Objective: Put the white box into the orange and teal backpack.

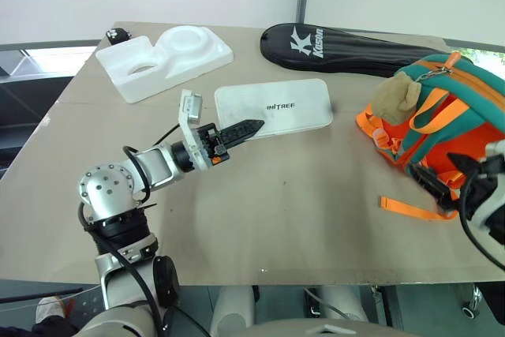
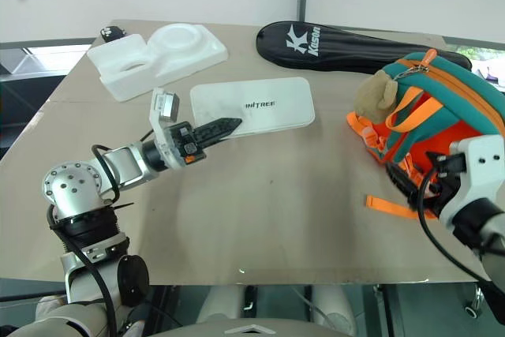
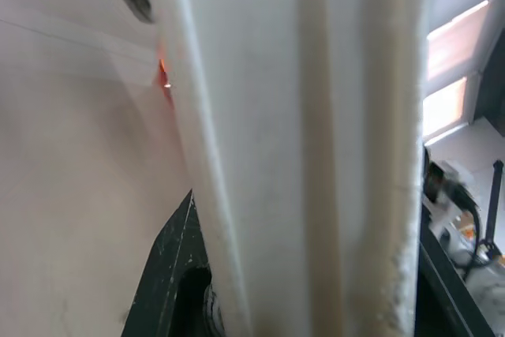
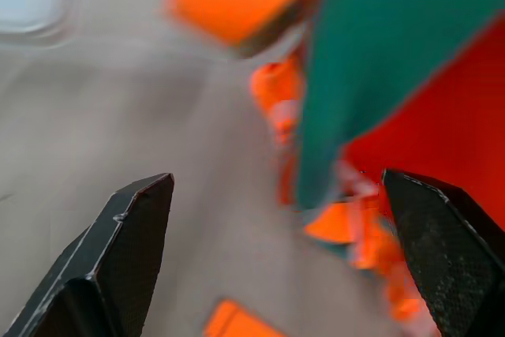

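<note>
Left eye view: white box (image 1: 274,107) lies flat on the tabletop (image 1: 276,211), mid-table, lettering up. Left end effector (image 1: 251,127) has its black fingers at the box's near left edge. In the left wrist view the box edge passes between the two fingers (image 3: 170,274), so it reads as closed on that edge; whether the box is lifted at all cannot be told.

Orange and teal backpack (image 1: 442,112) stands at the right side of the tabletop, well apart from the box, tan plush charm (image 1: 397,96) hanging at its top. Right end effector (image 4: 276,258) is just beside the backpack's lower front, fingers spread wide and empty in the right wrist view, orange straps (image 1: 410,209) and teal fabric ahead of it.

Also present: white foam tray (image 1: 166,59) and black racket case (image 1: 355,49) at the far edge.

Judgement: step in hand is securing the box; insertion not started. I cannot tell whether the backpack's opening is unzipped. Next move calls for lifting the box clear and carrying it rightward, with the right end effector holding the bag mouth open.
</note>
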Robot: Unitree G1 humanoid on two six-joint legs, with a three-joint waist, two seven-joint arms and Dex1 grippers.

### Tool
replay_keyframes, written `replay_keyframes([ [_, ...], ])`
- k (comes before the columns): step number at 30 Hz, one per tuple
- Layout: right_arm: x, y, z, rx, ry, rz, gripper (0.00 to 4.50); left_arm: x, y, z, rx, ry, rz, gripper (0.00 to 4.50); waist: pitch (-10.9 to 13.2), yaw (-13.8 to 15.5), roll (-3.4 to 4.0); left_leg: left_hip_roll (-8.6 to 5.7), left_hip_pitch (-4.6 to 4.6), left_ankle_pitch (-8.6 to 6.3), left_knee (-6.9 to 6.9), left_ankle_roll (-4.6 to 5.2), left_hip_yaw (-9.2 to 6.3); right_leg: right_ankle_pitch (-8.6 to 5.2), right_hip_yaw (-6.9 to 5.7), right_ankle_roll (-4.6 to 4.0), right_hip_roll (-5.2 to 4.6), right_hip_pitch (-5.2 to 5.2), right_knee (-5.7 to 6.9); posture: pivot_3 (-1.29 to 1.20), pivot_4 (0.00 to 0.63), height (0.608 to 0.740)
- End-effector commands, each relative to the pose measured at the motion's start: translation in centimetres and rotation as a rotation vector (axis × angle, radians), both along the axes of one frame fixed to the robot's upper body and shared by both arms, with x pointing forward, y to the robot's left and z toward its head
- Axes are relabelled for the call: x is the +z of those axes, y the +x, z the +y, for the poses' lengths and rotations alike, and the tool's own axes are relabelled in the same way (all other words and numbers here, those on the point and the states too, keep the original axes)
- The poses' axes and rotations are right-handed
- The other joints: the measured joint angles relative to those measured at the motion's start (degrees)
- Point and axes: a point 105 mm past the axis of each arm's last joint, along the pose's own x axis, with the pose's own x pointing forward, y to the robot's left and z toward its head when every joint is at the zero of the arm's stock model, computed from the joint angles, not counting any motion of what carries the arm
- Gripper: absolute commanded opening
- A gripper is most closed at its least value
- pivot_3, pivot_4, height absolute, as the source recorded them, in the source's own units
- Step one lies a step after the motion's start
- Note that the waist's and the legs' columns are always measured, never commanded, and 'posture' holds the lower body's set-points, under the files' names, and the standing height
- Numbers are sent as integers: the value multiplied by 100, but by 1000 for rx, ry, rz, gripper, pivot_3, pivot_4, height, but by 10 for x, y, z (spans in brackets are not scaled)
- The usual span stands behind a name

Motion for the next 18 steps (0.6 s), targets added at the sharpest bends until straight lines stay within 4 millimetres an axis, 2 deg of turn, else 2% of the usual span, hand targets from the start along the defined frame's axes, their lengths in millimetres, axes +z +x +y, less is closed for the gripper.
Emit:
replay_keyframes([
  [1,11,23,-6,-87,35,-72,4164,21,0,-1,-23,-46,-81,1211,1,-37,1,0,-2,0,0,0,0,0,1,1,0,-1,0,0,150,740],
  [6,22,61,-6,-129,1,-154,4164,23,-2,1,-13,-50,-96,1211,2,-49,4,-3,-10,0,-5,0,-9,10,-3,23,3,-3,-1,0,150,740],
  [7,26,70,-3,-111,32,-184,3930,21,-4,2,-4,-44,-100,1211,3,-54,6,-3,-11,0,-6,0,-10,11,-4,25,3,-3,-2,0,150,740],
  [9,34,85,-4,-135,13,-245,3294,19,-6,5,20,-39,-105,1211,5,-78,7,-4,-10,0,-6,0,-8,12,-2,27,3,-3,-3,0,150,740],
  [12,39,93,-2,-125,7,-295,1811,20,-6,10,52,-50,-115,1211,5,-59,9,-3,-10,0,-6,0,-8,13,-2,27,3,-4,-2,0,150,740],
  [14,48,98,8,-54,11,-344,1051,19,-6,17,92,-66,-117,1211,6,-46,9,-3,-12,0,-6,0,-14,12,-10,27,3,-4,0,0,150,740],
  [15,52,100,14,-14,11,-359,934,19,-6,20,110,-71,-117,1211,9,-57,14,-3,-11,0,-6,0,-12,13,-7,27,3,-3,-1,0,150,740],
  [17,59,103,25,59,10,-392,23,18,-5,25,143,-73,-120,1211,10,-81,16,-3,-9,0,-5,0,-3,13,2,28,2,-4,-3,0,150,740],
  [18,65,105,32,109,22,-419,23,18,-4,28,164,-68,-124,1211,10,-80,16,-2,-8,0,-5,0,-2,13,3,28,3,-4,-2,0,150,740],
])
